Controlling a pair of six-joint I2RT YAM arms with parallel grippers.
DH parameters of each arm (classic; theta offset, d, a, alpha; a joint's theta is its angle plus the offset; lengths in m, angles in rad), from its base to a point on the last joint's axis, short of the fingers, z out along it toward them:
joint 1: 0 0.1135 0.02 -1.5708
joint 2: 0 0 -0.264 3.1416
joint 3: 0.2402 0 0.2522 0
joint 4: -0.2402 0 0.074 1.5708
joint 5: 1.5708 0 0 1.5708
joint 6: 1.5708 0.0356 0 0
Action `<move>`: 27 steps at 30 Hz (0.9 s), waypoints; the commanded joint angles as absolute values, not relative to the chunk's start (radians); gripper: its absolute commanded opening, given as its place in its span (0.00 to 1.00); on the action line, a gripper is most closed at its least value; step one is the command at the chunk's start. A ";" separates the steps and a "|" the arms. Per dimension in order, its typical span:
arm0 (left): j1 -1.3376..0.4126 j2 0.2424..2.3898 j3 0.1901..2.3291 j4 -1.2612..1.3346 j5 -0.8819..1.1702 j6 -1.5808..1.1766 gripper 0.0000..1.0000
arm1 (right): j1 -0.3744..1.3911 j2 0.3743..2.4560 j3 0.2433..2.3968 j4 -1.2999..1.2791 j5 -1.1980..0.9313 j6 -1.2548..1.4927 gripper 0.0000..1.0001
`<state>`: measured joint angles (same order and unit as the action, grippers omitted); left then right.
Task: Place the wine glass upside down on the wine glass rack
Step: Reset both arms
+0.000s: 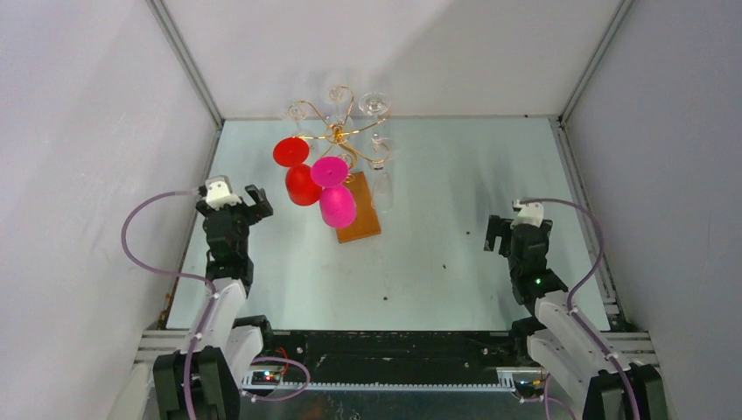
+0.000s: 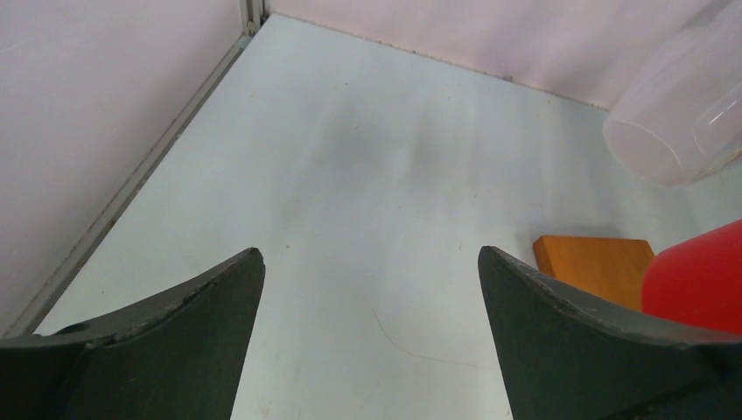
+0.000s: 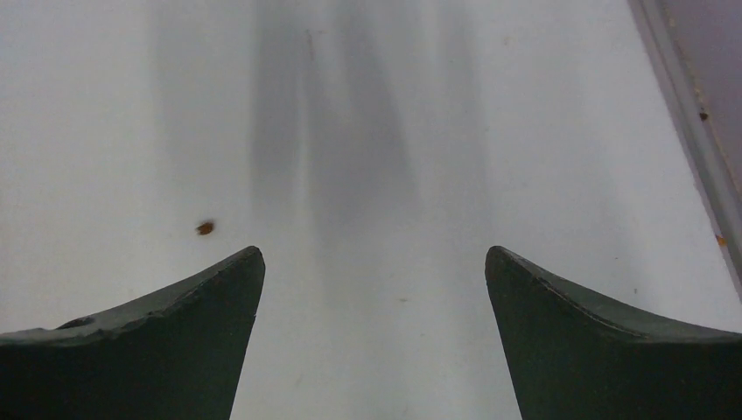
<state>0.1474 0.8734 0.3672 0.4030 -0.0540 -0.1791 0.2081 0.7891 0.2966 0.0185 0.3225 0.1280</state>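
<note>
The wine glass rack (image 1: 337, 131), gold scroll wire on a brown wooden base (image 1: 363, 219), stands at the back middle of the table. A red wine glass (image 1: 303, 185) and a magenta wine glass (image 1: 338, 206) hang from it bowl-down, feet on top. Clear glasses (image 1: 374, 105) also hang on its far arms. My left gripper (image 1: 259, 203) is open and empty, left of the red glass and apart from it. The left wrist view shows the open gripper (image 2: 370, 258), the red bowl (image 2: 700, 276), a clear bowl (image 2: 682, 114) and the base corner (image 2: 595, 262). My right gripper (image 1: 495, 234) is open and empty over bare table (image 3: 374, 254).
White enclosure walls with metal corner rails (image 1: 188, 66) close the table on the left, back and right. The right rail (image 3: 691, 131) runs close beside my right gripper. A small brown speck (image 3: 205, 228) lies on the table ahead of the right gripper.
</note>
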 commanded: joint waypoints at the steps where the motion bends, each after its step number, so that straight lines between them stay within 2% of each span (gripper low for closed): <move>1: 0.154 0.903 0.294 0.710 -0.072 -0.122 1.00 | 0.183 0.772 0.148 0.470 0.438 0.059 1.00; 4: 0.153 0.962 0.266 0.755 -0.055 -0.092 1.00 | 0.163 0.780 0.063 0.681 0.396 0.027 0.99; 10: 0.153 1.087 0.236 0.852 -0.015 -0.062 1.00 | 0.092 0.880 0.011 0.913 0.276 0.021 1.00; 13: 0.150 1.134 0.224 0.905 -0.008 -0.046 1.00 | 0.028 0.938 0.020 0.969 0.111 0.028 1.00; 18: 0.106 1.251 0.121 1.197 -0.056 -0.029 1.00 | 0.010 1.154 0.014 1.218 0.055 0.046 0.99; 21: 0.059 1.242 0.112 1.183 -0.069 0.050 1.00 | 0.010 1.377 0.011 1.459 0.044 0.035 1.00; 22: 0.035 1.245 0.111 1.187 -0.073 0.061 1.00 | 0.012 1.392 0.015 1.473 0.040 0.033 1.00; 25: 0.026 1.253 0.122 1.179 -0.098 0.060 1.00 | 0.019 1.316 0.080 1.245 0.043 0.027 0.99; 27: 0.026 1.252 0.131 1.163 -0.112 0.057 1.00 | 0.022 1.353 0.116 1.233 0.018 0.010 1.00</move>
<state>0.0322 1.2514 0.1036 1.0935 -0.0582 0.0090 0.0154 1.3499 0.0246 1.1969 0.0559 0.0414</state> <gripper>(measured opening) 0.996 0.993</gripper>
